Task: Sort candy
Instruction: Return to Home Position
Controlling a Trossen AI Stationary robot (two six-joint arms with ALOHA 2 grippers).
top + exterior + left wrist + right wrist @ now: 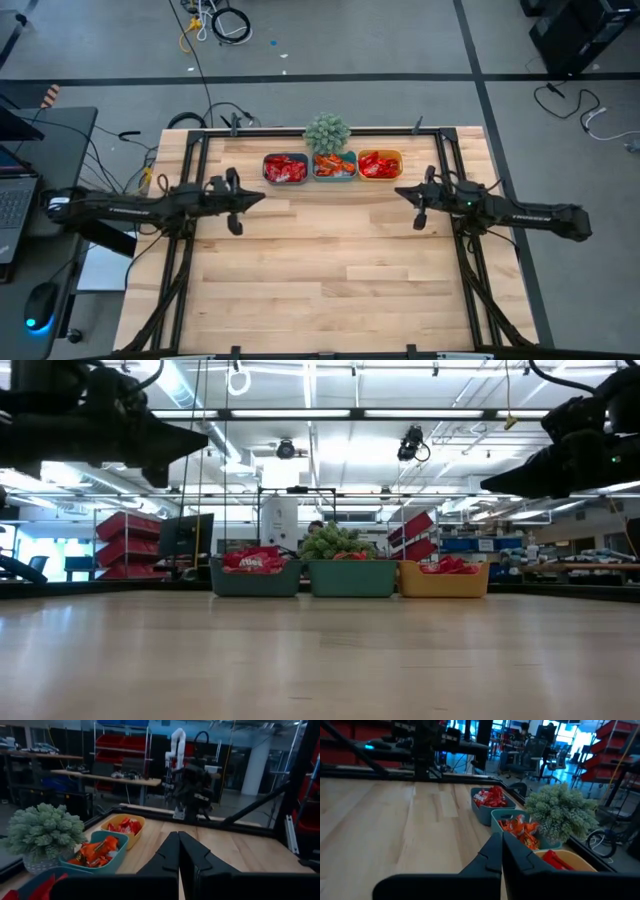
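Observation:
The candy lies in three small trays in a row at the table's far edge: red packets in the blue tray (285,168), orange packets in the teal tray (334,166), red packets in the yellow tray (380,165). In the left wrist view I see the orange candy (97,851) and the red candy (125,826). My left gripper (262,197) hovers above the table, just near of the blue tray, shut and holding nothing. My right gripper (399,192) hovers just near of the yellow tray, also shut. Their closed fingertips show in the wrist views (178,836) (500,837).
A small green potted plant (327,132) stands behind the teal tray at the far edge. A black frame (190,190) runs along the table's sides. The wooden tabletop (330,270) stretches out near of both grippers.

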